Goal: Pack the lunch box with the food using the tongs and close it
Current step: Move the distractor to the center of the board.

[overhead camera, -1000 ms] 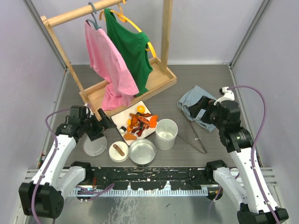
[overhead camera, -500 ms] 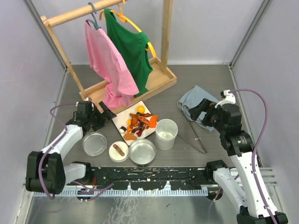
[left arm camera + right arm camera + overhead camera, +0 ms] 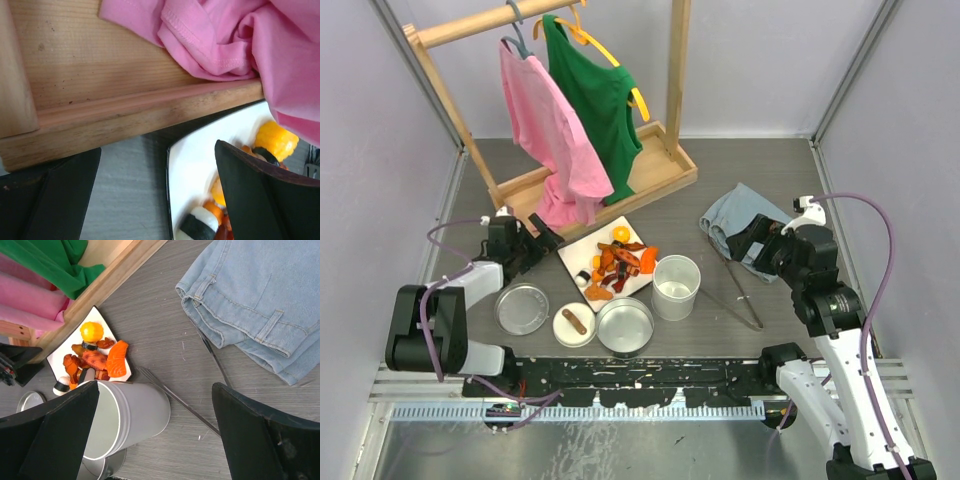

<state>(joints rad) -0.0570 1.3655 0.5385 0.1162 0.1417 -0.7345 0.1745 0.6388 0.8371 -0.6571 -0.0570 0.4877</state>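
Left hand gapes wide and empty beside the plate's left corner; right hand, equally wide, holds nothing over the jeans. Tongs lie on the worktop between jeans and cup. Food sits on the plate; tin, dish and lid stand in front

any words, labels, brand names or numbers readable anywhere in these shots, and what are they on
None can be read in any view.
No print, label or number shows on the pink shirt, the green shirt, the jeans, the steel cup, the white plate or the wooden rack.
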